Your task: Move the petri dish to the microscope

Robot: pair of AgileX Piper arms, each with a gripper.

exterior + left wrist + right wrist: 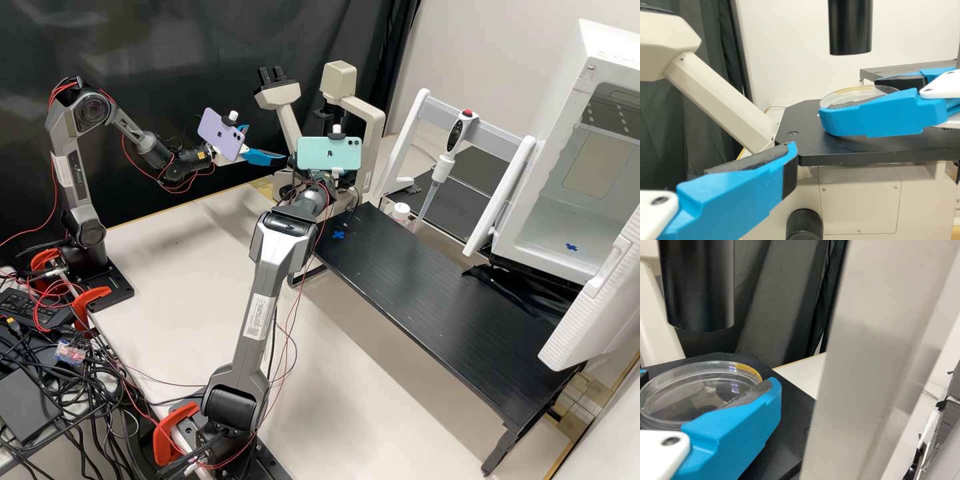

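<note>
In the high view, my left gripper [267, 142] is beside the cream microscope [341, 77], fingers apart. The left wrist view shows one blue finger of my left gripper [740, 195] before the stage's near edge, touching nothing. My right gripper [330, 173], partly hidden behind a green phone, is at the microscope. It is shut on the clear petri dish [852, 94], over the black stage [865, 152] and below the black cylinder [850, 27]. In the right wrist view my right gripper [708, 380] pinches the dish [675, 390] at its sides; contact with the stage cannot be told.
A cream upright [865, 355] rises close beside my right gripper. The slanted eyepiece arm [720, 100] is near my left one. A black raised bench [440, 287], hanging pipette [441, 167] and white cabinet with its door open [610, 47] are to the right.
</note>
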